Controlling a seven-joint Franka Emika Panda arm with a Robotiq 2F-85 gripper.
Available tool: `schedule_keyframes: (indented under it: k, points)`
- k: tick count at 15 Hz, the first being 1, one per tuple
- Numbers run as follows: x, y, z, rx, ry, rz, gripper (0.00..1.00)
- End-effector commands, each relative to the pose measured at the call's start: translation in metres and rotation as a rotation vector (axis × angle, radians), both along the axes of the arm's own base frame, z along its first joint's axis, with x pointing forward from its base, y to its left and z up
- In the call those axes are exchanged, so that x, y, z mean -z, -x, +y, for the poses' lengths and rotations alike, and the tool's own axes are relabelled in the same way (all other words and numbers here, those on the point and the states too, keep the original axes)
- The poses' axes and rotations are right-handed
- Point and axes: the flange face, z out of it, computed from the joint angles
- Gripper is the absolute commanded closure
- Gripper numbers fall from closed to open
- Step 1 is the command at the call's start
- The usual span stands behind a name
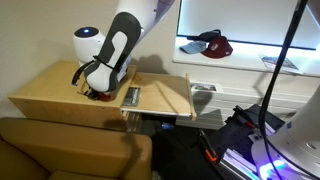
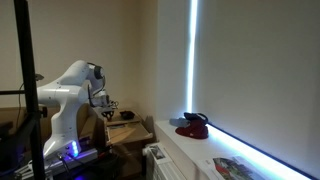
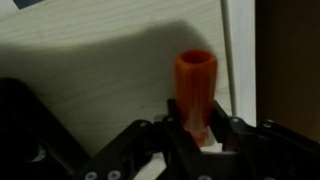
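Gripping the orange-handled screwdriver [image 3: 196,80] by its lower part, the fingers [image 3: 177,125] are closed tight on it in the wrist view. The handle's end sticks out past them, over the pale wooden counter [image 3: 90,70] and close to its edge. In an exterior view the white arm [image 1: 120,45] bends down over the counter. A small flat thing [image 1: 131,96] lies just beside the fingers. A red cap [image 1: 212,44] sits well apart.
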Motion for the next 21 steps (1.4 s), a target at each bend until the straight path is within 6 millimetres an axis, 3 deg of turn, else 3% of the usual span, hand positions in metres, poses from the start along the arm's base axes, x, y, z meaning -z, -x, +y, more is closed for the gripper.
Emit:
schedule_keyframes:
  k: [1, 3, 5, 11, 14, 19, 20, 21]
  points:
    - [0.024, -0.011, -0.02, 0.018, 0.061, 0.054, 0.91]
    - [0.014, -0.016, -0.024, 0.03, 0.081, 0.052, 0.91]
    - [-0.017, -0.019, -0.026, 0.03, 0.024, 0.082, 0.91]
    - [-0.122, -0.013, -0.075, 0.034, -0.042, 0.032, 0.91]
    - [-0.16, 0.008, -0.107, 0.043, -0.124, 0.05, 0.91]
    - [-0.186, 0.059, -0.171, 0.156, -0.239, 0.112, 0.91]
    - [-0.188, 0.071, -0.186, 0.191, -0.241, 0.117, 0.51]
    - [-0.188, 0.081, -0.199, 0.248, -0.232, 0.123, 0.4]
